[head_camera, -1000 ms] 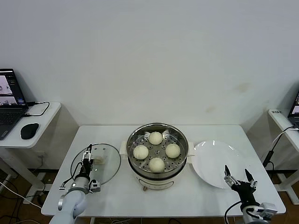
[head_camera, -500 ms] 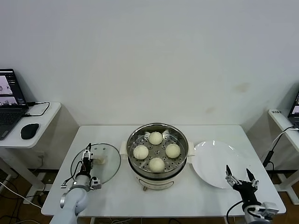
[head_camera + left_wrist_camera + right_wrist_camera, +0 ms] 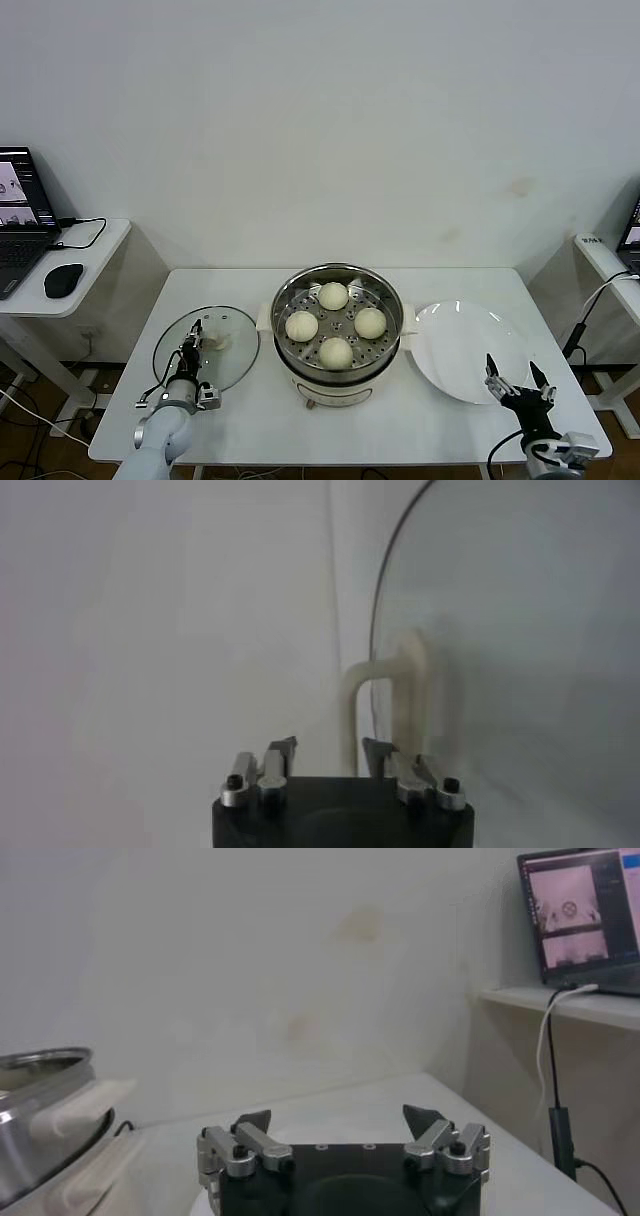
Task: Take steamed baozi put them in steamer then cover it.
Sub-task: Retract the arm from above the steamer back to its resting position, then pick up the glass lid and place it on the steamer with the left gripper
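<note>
With cover (image 3: 206, 347) handle between left hand (image 3: 194, 343) fingers

Soft, even overhead light is filling the head view, leaving the wall and the worktop (image 3: 250, 410) bright, with only a faint shadow pooling at six o'clock under the steamer (image 3: 337, 330). Glare is glinting off its steel rim and off the white plate (image 3: 470, 350) around twelve o'clock. The left wrist view is looking hazy and washed out, the cover (image 3: 500, 660) blurring into pale grey.
</note>
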